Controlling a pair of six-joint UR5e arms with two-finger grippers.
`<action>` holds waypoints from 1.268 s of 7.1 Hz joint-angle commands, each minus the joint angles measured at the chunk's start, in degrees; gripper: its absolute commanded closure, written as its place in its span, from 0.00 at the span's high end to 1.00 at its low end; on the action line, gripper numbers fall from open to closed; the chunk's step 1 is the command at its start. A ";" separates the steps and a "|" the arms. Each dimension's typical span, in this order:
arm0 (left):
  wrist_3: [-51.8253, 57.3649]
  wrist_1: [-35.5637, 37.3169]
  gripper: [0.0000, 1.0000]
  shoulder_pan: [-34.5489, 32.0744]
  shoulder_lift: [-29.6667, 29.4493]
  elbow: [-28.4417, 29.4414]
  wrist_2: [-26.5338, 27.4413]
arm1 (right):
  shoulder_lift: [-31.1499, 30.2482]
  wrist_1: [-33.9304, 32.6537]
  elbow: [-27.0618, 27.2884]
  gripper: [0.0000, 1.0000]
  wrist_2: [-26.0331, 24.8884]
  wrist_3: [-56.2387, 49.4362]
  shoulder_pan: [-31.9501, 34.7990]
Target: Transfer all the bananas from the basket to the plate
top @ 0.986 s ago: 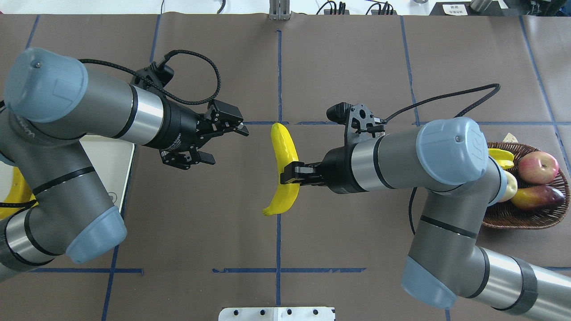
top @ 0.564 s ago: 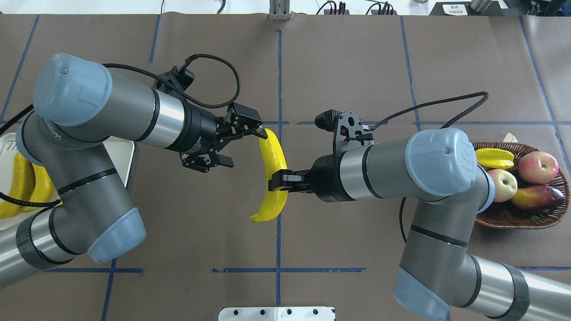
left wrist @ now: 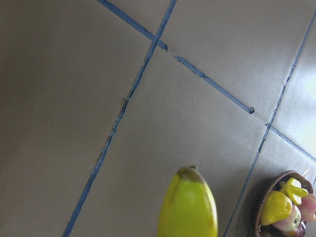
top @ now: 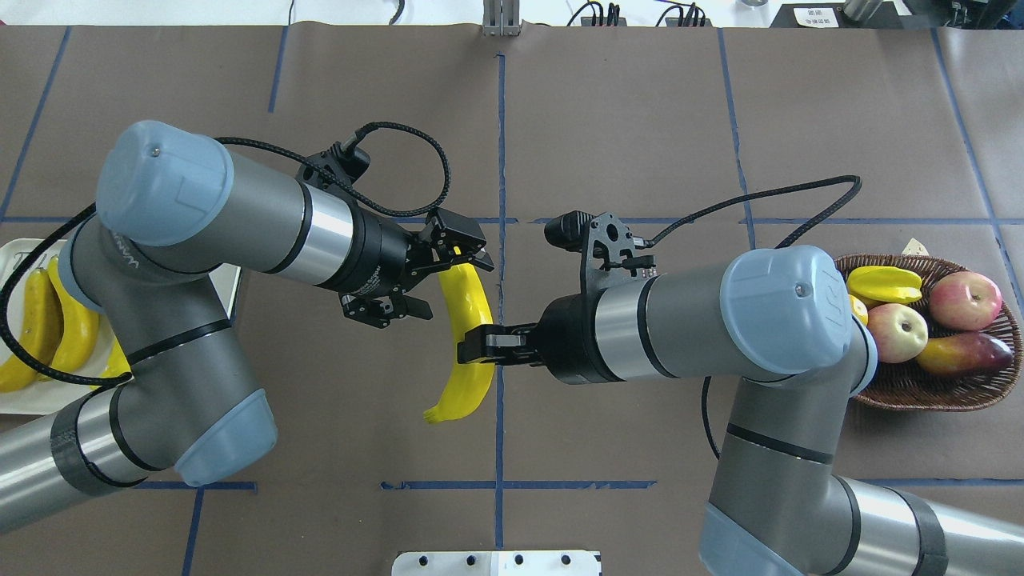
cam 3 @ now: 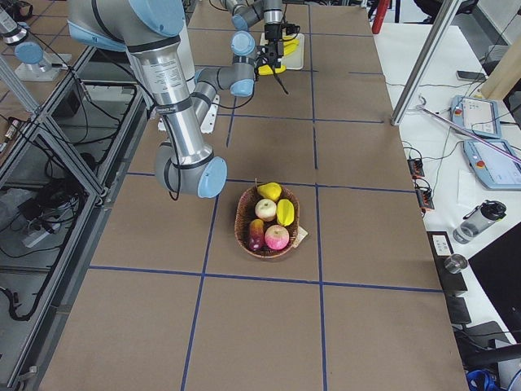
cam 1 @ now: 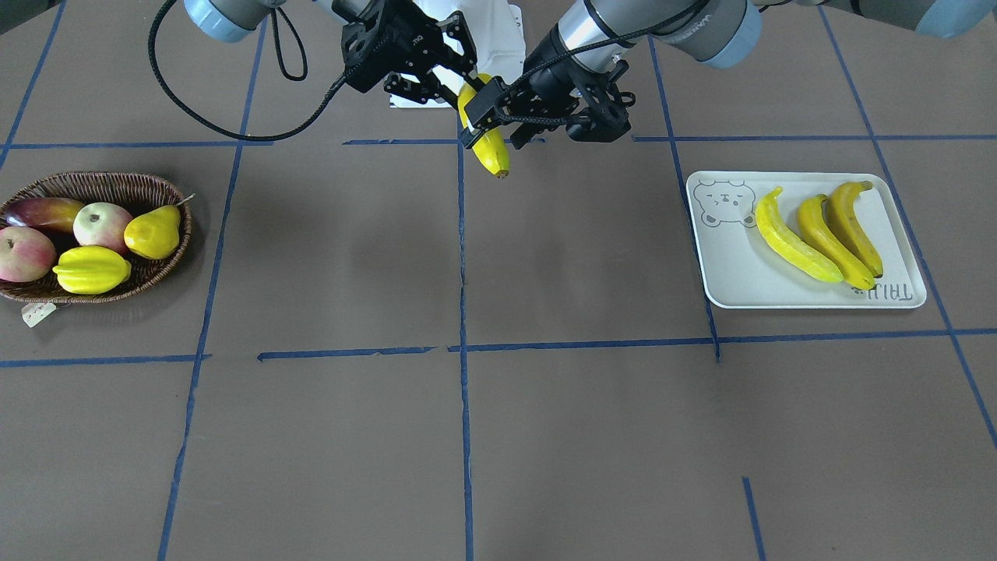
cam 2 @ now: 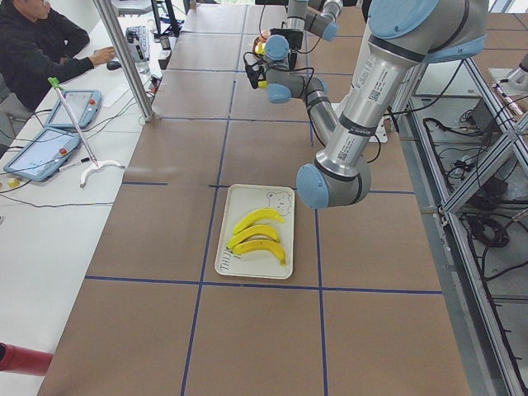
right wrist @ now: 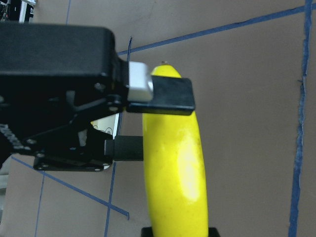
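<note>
You look to be at the hand-over of the last banana [top: 468, 308]. It hangs above the counter, well apart from the plate [cam 1: 724, 265], where three bananas [cam 1: 818, 234] lie side by side.

The right gripper [top: 472, 350] is clenched on its middle. The left gripper [top: 450, 284] has its fingers spread on either side of the end farther from the robot, not closed on it.

Close the left fingers squarely across the fruit first. Only then let the right ones release, so it never goes unheld. Grip where the body is thick, not on the tapering tip, or it may pivot.

Its long axis runs from near the robot to away from it, roughly parallel to the bananas on the plate. The inner curve faces the plate. How far it tilts I cannot tell.
</note>
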 commanded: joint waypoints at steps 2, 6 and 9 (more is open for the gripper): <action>0.05 -1.29 0.99 0.76 -0.01 0.09 0.02 | -0.01 -0.01 0.01 0.01 -0.29 0.00 -0.26; 0.31 -1.38 0.30 1.11 -0.01 0.27 -0.07 | -0.01 -0.01 0.10 0.01 -0.20 -0.08 -0.18; 0.75 -2.70 0.00 1.02 0.17 0.27 -0.07 | -0.01 0.08 0.36 1.00 -0.29 0.26 -0.09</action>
